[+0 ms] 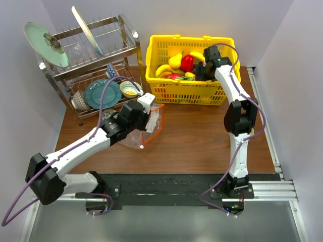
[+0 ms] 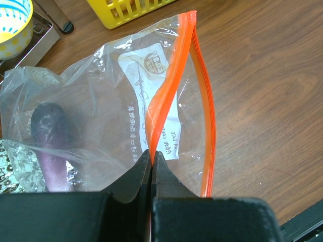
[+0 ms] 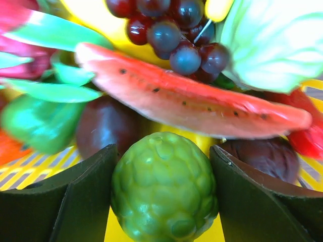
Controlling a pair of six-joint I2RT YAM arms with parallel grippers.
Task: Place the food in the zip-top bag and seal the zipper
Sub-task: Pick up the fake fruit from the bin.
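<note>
The zip-top bag (image 2: 101,101) is held up by its mouth over the wooden table, with the dark purple eggplant (image 2: 50,141) inside it. My left gripper (image 2: 152,154) is shut on one lip of the red-orange zipper (image 2: 169,96), and the other lip curves away, so the mouth gapes. In the top view this gripper (image 1: 150,112) sits over the bag (image 1: 151,128). My right gripper (image 3: 162,151) is down in the yellow basket (image 1: 186,93), its fingers pressed against both sides of the round green piece (image 3: 164,191). A dark red grape bunch (image 3: 171,30) and a red watermelon slice (image 3: 192,101) lie just beyond it.
The basket holds several more toy fruits, among them a banana, a pear (image 1: 175,60) and a red pepper (image 1: 187,62). A metal dish rack (image 1: 91,55) with plates and a bowl (image 2: 12,25) stands at the back left, close to the bag.
</note>
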